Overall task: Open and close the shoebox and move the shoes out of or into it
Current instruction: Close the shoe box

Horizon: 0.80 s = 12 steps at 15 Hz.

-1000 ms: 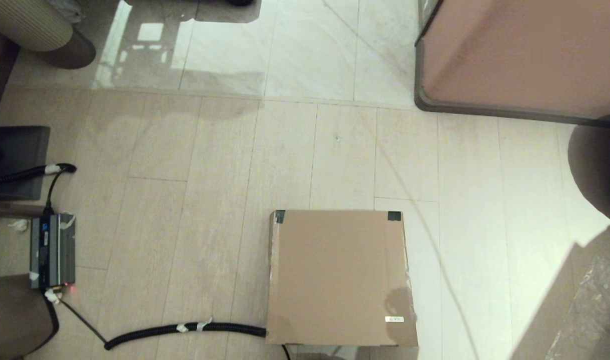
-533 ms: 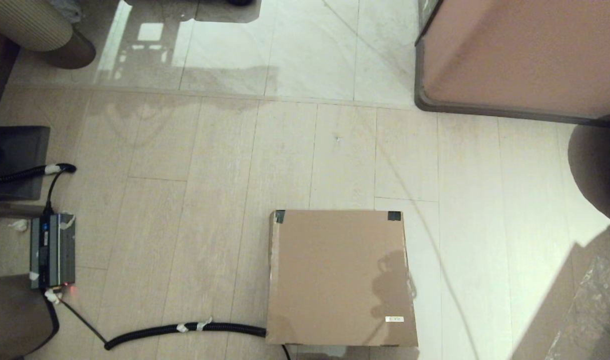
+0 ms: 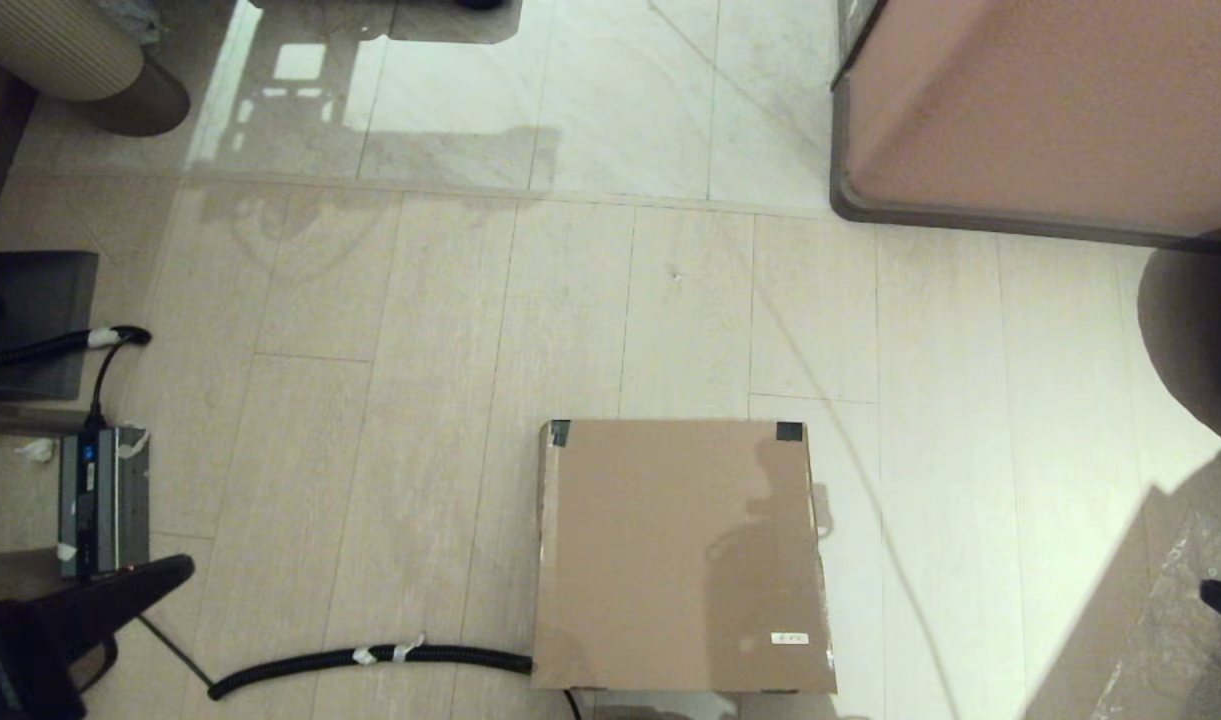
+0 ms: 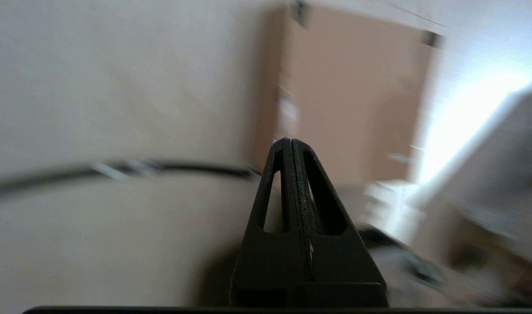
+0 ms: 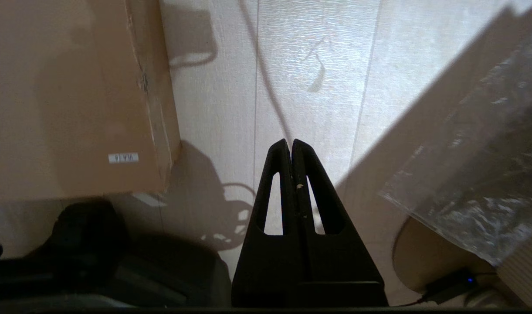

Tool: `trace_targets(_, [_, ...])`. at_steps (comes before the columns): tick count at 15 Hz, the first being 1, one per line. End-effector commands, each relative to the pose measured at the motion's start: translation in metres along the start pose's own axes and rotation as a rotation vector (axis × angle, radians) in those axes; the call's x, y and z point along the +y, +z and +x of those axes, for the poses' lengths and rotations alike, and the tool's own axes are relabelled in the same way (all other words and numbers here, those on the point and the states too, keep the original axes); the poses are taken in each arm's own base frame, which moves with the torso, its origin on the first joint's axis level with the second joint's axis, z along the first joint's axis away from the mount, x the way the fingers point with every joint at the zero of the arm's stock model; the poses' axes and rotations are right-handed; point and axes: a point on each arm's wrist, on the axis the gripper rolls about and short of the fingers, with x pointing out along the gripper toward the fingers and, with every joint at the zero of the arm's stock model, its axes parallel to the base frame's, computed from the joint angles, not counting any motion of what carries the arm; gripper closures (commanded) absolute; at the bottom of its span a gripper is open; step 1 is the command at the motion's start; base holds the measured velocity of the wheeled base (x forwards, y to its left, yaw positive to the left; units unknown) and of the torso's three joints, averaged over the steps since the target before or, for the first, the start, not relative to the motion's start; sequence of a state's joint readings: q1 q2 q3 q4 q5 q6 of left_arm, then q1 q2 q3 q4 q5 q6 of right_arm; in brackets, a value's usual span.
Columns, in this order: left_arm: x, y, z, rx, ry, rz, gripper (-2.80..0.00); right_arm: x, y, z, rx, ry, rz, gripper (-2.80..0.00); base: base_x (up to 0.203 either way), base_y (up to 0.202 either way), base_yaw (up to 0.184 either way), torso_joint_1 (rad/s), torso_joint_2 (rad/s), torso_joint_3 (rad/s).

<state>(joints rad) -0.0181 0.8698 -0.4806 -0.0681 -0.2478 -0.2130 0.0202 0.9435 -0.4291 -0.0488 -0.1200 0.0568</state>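
The brown cardboard shoebox (image 3: 680,555) sits on the floor at the near centre, lid down flat, dark tape on its two far corners and a small white label near its right front corner. It also shows in the left wrist view as the shoebox (image 4: 357,100) and in the right wrist view as the shoebox (image 5: 69,96). The shoes are hidden. My left gripper (image 3: 175,570) enters at the lower left, well left of the box, shut and empty (image 4: 290,141). My right gripper (image 3: 1215,592) pokes in at the lower right edge, shut and empty (image 5: 290,141), above bare floor right of the box.
A black corrugated hose (image 3: 370,660) runs along the floor to the box's left front corner. A grey electronics unit (image 3: 105,500) with cables lies at the left. A large pinkish-brown cabinet (image 3: 1050,110) stands at the far right. Plastic-wrapped material (image 3: 1185,620) lies at the lower right.
Both arms have come into the head view: the left gripper at the lower left, the right fingertip at the lower right edge. An arm's shadow has spread further across the box lid.
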Motion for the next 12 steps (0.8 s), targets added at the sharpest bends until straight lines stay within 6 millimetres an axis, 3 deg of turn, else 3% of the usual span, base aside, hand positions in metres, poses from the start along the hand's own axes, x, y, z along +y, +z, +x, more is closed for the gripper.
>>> trace_targets(1, [0.006, -0.005, 0.026, 0.137, -0.034, -0.1, 0.0, 0.009, 0.006, 0.071, 0.115, 0.003, -0.001, 0.0, 0.0, 0.0, 0.0, 0.0, 0.0, 0.0])
trace_targets(4, [0.014, -0.016, 0.046, 0.239, -0.022, -0.144, 0.0, 0.016, 0.007, 0.12, 0.046, 0.022, -0.004, 0.0, 0.0, 0.0, 0.0, 0.0, 0.0, 0.0])
trace_targets(6, [0.02, -0.026, 0.062, 0.294, -0.014, -0.163, 0.0, 0.018, -0.009, 0.131, 0.089, 0.078, -0.027, 0.0, 0.0, 0.0, 0.0, 0.0, 0.0, 0.0])
trace_targets(9, [0.026, -0.038, 0.087, 0.321, -0.058, -0.185, 0.0, 0.026, -0.01, 0.146, 0.112, 0.189, 0.053, 0.0, 0.0, 0.0, 0.0, 0.0, 0.0, 0.0])
trace_targets(12, [0.03, -0.055, 0.104, 0.417, -0.103, -0.215, 0.0, 0.032, -0.018, 0.174, 0.124, 0.211, 0.124, 0.0, 0.0, 0.0, 0.0, 0.0, 0.0, 0.0])
